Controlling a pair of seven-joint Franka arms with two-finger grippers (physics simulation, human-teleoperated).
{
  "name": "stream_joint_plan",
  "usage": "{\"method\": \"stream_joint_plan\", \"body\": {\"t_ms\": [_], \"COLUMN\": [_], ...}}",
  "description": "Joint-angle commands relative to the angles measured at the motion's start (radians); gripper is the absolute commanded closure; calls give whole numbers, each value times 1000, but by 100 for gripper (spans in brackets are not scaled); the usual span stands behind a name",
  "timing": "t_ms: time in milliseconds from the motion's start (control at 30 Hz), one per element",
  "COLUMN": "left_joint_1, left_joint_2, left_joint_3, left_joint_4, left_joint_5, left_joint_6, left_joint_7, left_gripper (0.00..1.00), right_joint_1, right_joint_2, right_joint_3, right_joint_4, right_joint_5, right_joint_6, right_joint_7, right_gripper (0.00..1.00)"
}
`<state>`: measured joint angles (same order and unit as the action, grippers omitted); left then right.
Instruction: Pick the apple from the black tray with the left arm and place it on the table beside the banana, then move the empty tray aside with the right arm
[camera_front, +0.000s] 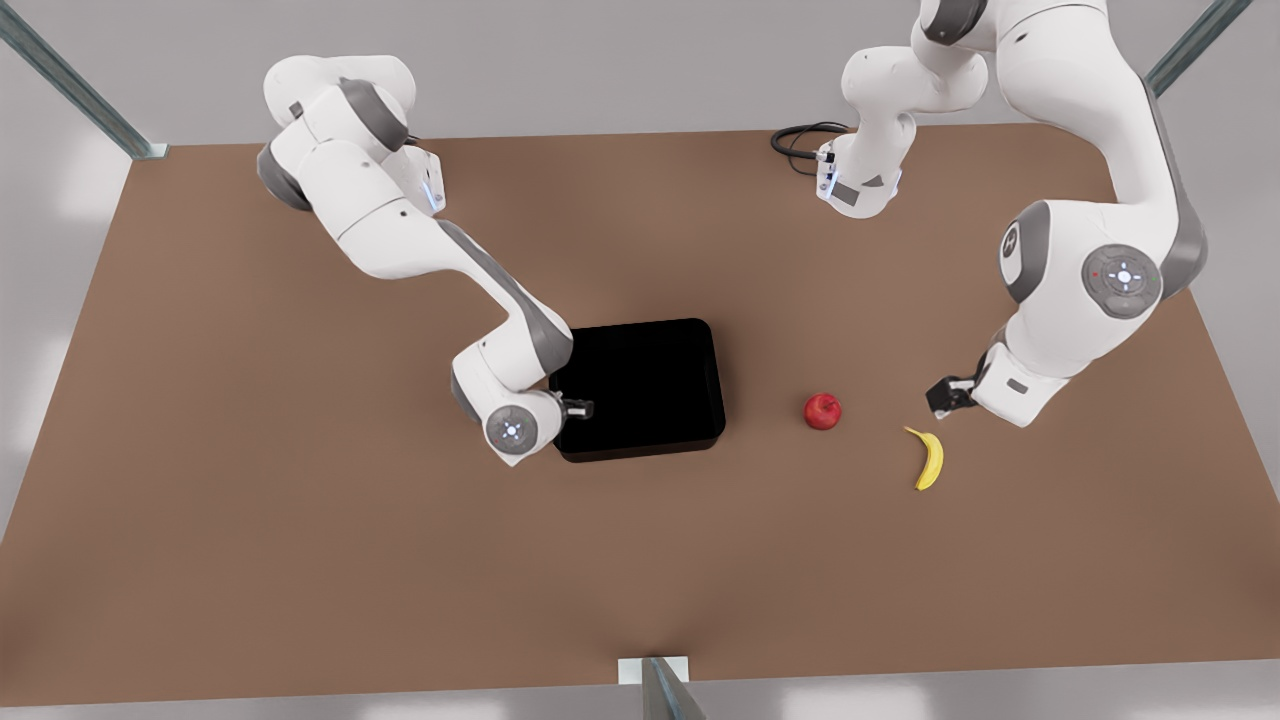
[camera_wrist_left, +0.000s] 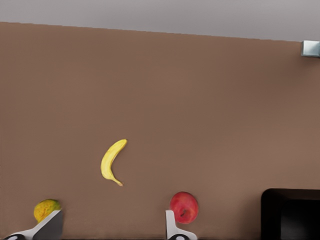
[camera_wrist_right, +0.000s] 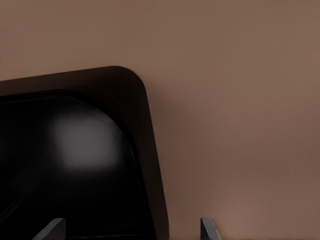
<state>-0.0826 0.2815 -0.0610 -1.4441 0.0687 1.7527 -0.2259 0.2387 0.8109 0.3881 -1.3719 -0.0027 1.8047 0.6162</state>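
The right gripper (camera_front: 578, 408) is wide open and empty, its fingertips (camera_wrist_right: 55, 229) on both sides of the rim at the left edge of the tray (camera_front: 640, 385). The tray is empty. To do this step well, the gripper should go lower, close firmly on the rim, then slide the tray left without lifting it, away from the fruit. The apple (camera_front: 823, 411) lies on the table (camera_front: 300, 560), right of the tray and near the banana (camera_front: 929, 459). The left gripper (camera_front: 945, 396) waits open and empty above the table, just beyond the banana.
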Motion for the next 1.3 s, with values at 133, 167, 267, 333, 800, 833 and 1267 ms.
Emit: {"method": "stream_joint_plan", "body": {"t_ms": [133, 167, 267, 333, 800, 833, 1267], "left_joint_1": [-2, 1, 3, 3, -3, -3, -5], "left_joint_2": [1, 1, 1, 1, 1, 1, 1], "left_joint_3": [0, 0, 0, 0, 0, 0, 0], "left_joint_4": [2, -1, -4, -4, -4, -4, -6], "left_joint_5": [5, 5, 5, 5, 28, 28, 28], "left_joint_6": [-70, -70, -71, -73, -73, -73, -73], "left_joint_7": [235, 235, 235, 237, 234, 234, 232], "left_gripper": [0, 0, 0, 0, 0, 0, 0], "right_joint_1": [-1, -1, -4, -7, -27, -55, -246], "right_joint_2": [16, 22, 24, 24, 13, 13, -101], "right_joint_3": [3, 2, 2, 0, 8, 31, 169], "right_joint_4": [-10, -10, -10, -9, -3, -1, 51], "right_joint_5": [0, 0, 1, 1, 1, 1, -10], "right_joint_6": [58, 59, 59, 61, 42, 42, -283], "right_joint_7": [-67, -72, -72, -79, -93, -104, -113], "right_gripper": [5, 5, 20, 37, 80, 82, 88]}}
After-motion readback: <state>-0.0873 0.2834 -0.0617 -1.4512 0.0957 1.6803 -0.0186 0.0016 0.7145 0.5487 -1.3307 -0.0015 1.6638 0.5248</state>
